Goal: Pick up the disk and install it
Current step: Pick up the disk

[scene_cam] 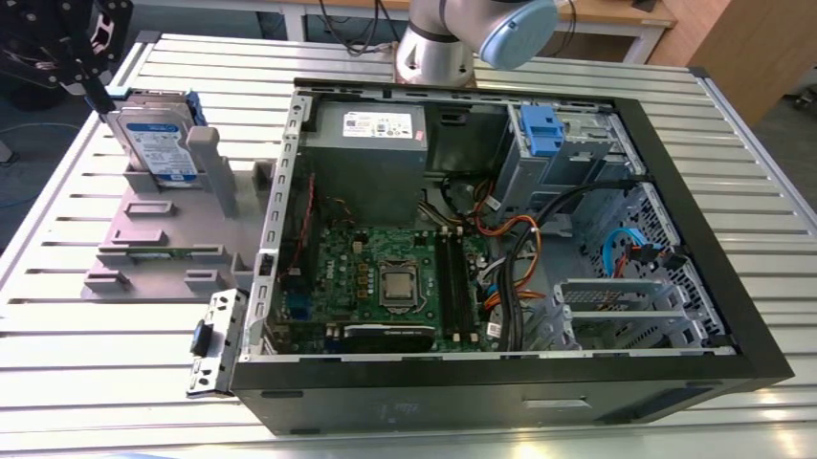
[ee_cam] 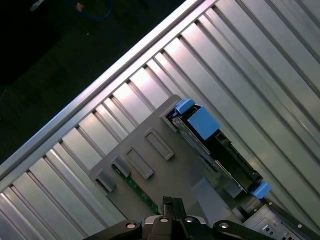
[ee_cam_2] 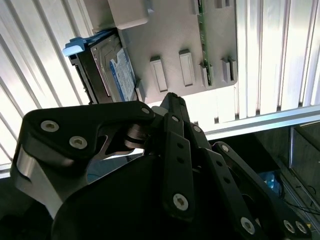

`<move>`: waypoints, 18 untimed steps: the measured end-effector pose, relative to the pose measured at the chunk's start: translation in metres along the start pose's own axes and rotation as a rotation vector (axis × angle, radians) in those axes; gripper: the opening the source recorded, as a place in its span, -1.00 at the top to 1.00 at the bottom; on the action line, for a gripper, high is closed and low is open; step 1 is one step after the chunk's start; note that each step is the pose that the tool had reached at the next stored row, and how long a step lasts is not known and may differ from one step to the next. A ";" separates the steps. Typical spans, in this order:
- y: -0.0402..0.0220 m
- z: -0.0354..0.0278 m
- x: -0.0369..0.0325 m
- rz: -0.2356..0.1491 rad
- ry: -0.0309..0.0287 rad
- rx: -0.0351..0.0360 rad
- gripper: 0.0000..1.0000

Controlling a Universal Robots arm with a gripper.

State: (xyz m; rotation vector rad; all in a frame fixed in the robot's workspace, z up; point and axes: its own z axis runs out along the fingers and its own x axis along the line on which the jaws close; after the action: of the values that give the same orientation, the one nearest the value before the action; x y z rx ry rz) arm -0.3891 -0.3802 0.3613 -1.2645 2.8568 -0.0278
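The disk (scene_cam: 153, 143) stands on edge in a grey plastic stand (scene_cam: 166, 239) at the exterior view's upper left, its white-and-blue label facing the front and a blue bracket around it. My black gripper (scene_cam: 77, 81) hangs just above and to the exterior view's left of the disk's top corner, closed and holding nothing. In the second wrist view the disk (ee_cam_2: 112, 70) shows beyond the gripper's black linkage (ee_cam_2: 170, 150). The first wrist view looks down on the disk's top edge (ee_cam: 220, 150) with its blue bracket tabs.
An open computer case (scene_cam: 511, 392) lies on the slatted aluminium table (scene_cam: 102, 382), to the exterior view's right of the stand. Inside are a grey power supply (scene_cam: 370, 129), a blue-tabbed drive cage (scene_cam: 542, 134), a motherboard and loose cables. The arm's base (scene_cam: 434, 48) stands behind the case.
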 end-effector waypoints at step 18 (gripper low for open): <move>0.0000 0.0000 0.0000 -0.043 -0.0006 0.0000 0.79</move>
State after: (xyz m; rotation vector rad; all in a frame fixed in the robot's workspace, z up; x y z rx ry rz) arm -0.3891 -0.3802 0.3613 -1.3250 2.8291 -0.0280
